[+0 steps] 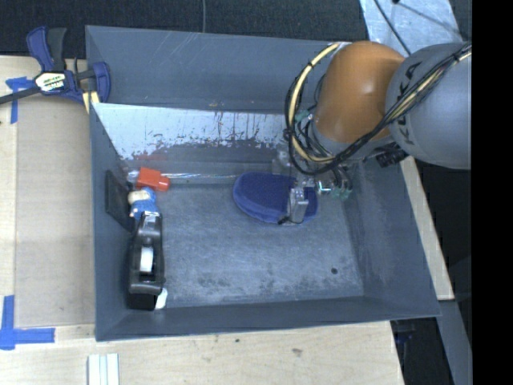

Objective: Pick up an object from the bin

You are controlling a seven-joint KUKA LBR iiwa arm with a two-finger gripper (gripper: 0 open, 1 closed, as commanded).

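A dark blue rounded pad-like thing (258, 195) lies in the back middle of the bin. My gripper (297, 207) reaches down at its right edge, one metal finger (299, 204) standing on or against it. Whether the blue thing sits between the fingers cannot be told. At the bin's left wall lies a black tape dispenser (145, 261) with a white roll. Behind it stands a small figure-like thing with a blue body and a pale top, with a separate orange-red piece behind it.
A black flat piece (118, 200) leans on the left wall beside the blue-bodied thing. The arm with its orange cover and cables hangs over the bin's back right corner.
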